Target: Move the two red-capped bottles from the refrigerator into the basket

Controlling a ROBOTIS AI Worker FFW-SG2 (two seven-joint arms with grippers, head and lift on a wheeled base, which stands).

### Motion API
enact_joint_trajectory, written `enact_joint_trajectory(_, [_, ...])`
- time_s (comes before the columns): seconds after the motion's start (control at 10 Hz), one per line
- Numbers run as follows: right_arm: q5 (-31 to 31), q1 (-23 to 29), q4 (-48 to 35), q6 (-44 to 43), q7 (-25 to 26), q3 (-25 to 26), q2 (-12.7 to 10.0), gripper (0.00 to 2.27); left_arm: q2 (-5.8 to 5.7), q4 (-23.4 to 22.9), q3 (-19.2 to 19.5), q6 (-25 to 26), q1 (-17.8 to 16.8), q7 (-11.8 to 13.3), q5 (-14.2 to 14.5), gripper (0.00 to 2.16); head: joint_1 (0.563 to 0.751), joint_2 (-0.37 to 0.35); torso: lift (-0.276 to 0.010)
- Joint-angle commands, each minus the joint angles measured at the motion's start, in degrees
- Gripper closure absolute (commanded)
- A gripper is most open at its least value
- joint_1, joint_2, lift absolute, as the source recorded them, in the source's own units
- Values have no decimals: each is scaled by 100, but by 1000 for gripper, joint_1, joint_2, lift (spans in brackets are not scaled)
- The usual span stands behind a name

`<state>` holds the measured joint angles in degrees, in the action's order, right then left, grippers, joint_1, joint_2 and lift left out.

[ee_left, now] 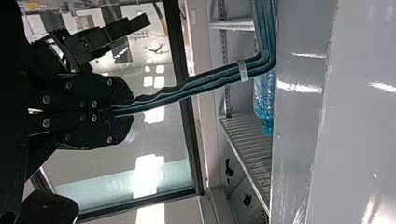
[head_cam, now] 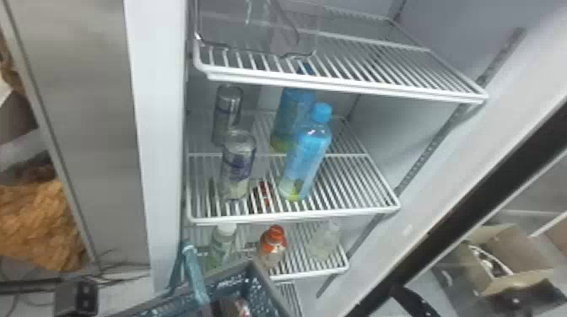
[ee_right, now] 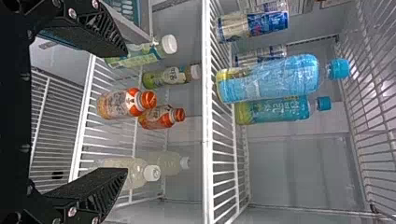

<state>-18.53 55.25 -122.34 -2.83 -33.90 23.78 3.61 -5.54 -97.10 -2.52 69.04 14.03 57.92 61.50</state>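
Black fingers stand wide apart and empty on my right gripper (ee_right: 127, 112), before the two red-capped bottles (ee_right: 116, 103), one behind the other on the wire shelf (head_cam: 312, 272) beneath the blue-capped bottles (ee_right: 268, 79), while my left gripper (ee_left: 123, 112) is closed on the teal handle (ee_left: 210, 81) of the basket (head_cam: 268, 283).

Bottles (head_cam: 274, 248) on shelf (head_cam: 312, 274), basket (head_cam: 249, 286) before it

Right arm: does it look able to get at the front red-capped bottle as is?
Probably yes. The right gripper is open and nothing stands before the front red-capped bottle; the white-capped neighbours, green bottle and cloudy bottle, may crowd the fingers.
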Motion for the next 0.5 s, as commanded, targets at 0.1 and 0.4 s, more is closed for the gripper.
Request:
enact_joint_trajectory(0.1, [105, 1, -36, -26, 41, 136, -62, 145, 0, 0, -11, 0, 3, 0, 9, 1170, 695, -350, 0])
enact_joint_trajectory(0.4, [94, -27, -22, -26, 59, 170, -71, 147, 0, 0, -57, 0, -11, 0, 20, 1170, 695, -350, 0])
